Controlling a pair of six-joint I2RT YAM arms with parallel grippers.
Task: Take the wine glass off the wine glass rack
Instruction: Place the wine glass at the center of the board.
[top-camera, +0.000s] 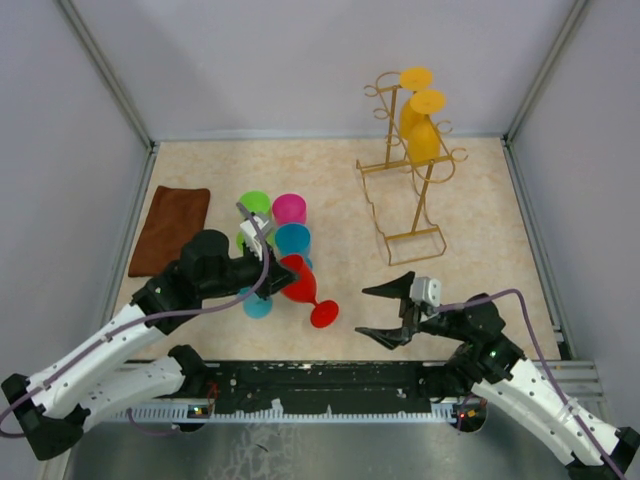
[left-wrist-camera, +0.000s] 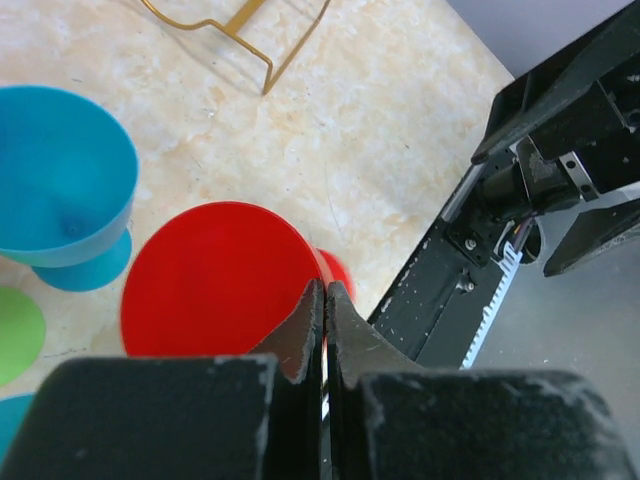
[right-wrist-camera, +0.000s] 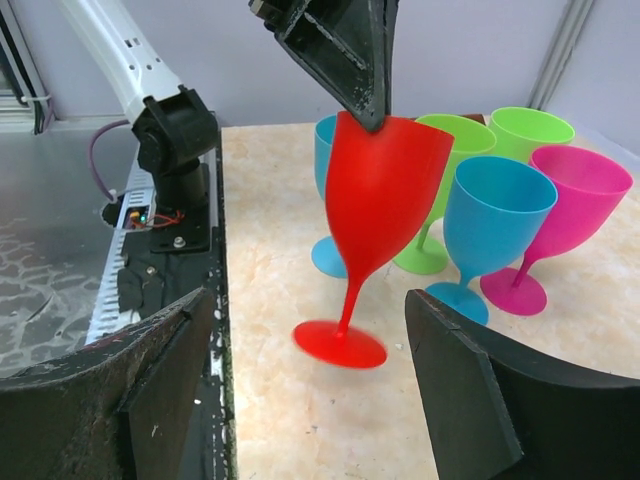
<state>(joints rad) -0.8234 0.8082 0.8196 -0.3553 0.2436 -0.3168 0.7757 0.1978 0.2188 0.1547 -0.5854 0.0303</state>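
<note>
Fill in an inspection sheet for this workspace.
Surface: beige marbled table.
Job's things: rack at back right, two yellow glasses hanging on it; red glass tilted, near the front.
Clutter: five other glasses grouped; brown cloth at left.
Claws: left claw shut on red glass's rim; right claw open, empty, facing it.
Cables: purple cable along each arm.
Surroundings: grey walls.

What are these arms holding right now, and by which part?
The left jaws pinch the red wine glass by its rim. The right jaws stand open, holding nothing.
</note>
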